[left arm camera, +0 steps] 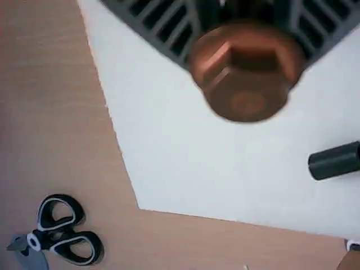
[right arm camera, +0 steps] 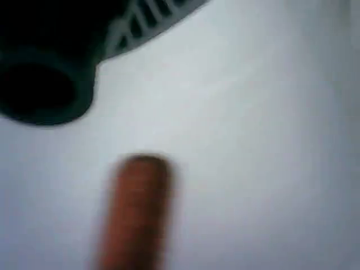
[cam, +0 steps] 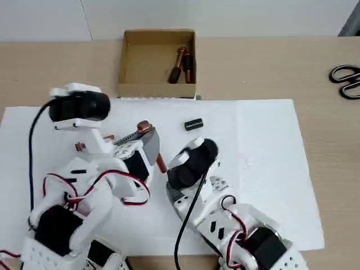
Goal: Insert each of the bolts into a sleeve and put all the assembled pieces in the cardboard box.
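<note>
A white paper sheet [cam: 264, 169] covers the table's near middle. The cardboard box [cam: 130, 62] by the far edge holds assembled pieces [cam: 183, 64]. The left gripper [cam: 147, 143] is clamped on a copper bolt [left arm camera: 244, 70] above the sheet. The right gripper [cam: 172, 192] pinches a black sleeve [right arm camera: 42, 84] just beside the bolt's tip. A loose sleeve [cam: 193, 124] lies near the box.

box [cam: 157, 90] x1 | assembled pieces [cam: 179, 66] in it x2 | bare bolts [cam: 144, 127] x2 afaik | bare sleeves [cam: 193, 124] x2 | scissors [cam: 346, 81] x1 | paper sheet [cam: 270, 146] x1
</note>
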